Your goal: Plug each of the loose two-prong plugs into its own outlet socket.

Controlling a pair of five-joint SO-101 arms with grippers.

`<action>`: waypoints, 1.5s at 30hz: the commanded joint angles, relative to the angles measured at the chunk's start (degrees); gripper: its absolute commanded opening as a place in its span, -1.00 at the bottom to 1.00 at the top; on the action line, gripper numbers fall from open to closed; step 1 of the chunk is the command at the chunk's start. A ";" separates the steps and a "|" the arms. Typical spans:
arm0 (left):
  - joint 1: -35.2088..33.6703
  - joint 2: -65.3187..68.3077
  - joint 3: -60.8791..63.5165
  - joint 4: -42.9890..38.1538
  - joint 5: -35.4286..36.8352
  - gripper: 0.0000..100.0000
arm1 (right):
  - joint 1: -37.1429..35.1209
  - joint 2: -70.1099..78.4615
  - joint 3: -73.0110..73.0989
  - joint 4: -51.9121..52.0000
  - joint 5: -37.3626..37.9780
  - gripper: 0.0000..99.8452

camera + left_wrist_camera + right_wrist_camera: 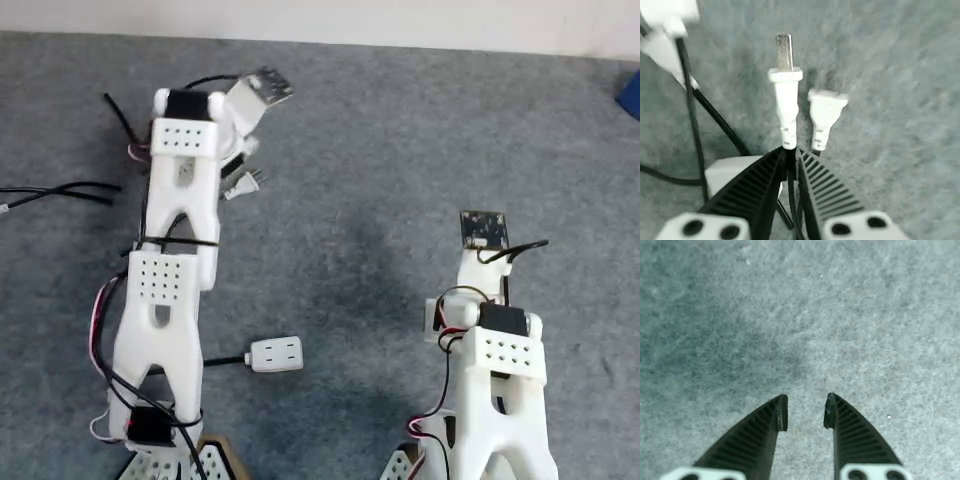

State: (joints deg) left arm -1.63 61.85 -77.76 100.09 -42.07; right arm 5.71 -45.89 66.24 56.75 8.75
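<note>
High view, bench (400,150): a grey, felt-like top carries both arms, the left arm stretched far across it and the right arm drawn back near its base.
Left pincer (790,152): pressed together on the tail of the first plug (785,100), right where its black cord leaves the white body.
First plug: white, prongs pointing away from the pincer and seen edge-on, so they read as one blade.
Second plug (826,112): white, just beside the first one, free of the pincer; its prongs are hard to make out.
Right pincer (805,412): spread, over bare bench.
Outlet strip (275,354): small and white, beside the lower part of the left arm and well apart from both plugs; its black cord runs under that arm.
In the way: black cords (690,115) cross beside the plugs, and a white block (727,172) lies half under the left pincer.
Around: more black cords (60,192) at the bench's edge, a blue thing (630,95) cut off at a far corner.
Hard to tell: a blurred white shape (667,20) is cut off at the frame's corner; whether the first plug touches the bench is unclear.
</note>
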 commanded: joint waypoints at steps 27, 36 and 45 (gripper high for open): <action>55.60 -29.76 36.35 0.79 9.05 -0.99 | 37.93 -0.40 -2.15 14.37 22.77 -0.73; 52.79 -25.36 37.23 0.88 15.21 -0.66 | 37.32 -0.40 -2.15 14.37 22.77 -0.73; 37.05 -28.97 33.19 1.05 19.78 -0.64 | 33.01 -0.40 -2.07 14.90 22.59 -0.73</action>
State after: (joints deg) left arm 43.30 37.23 -40.92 100.53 -25.54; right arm 41.41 -45.89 64.48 71.08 30.81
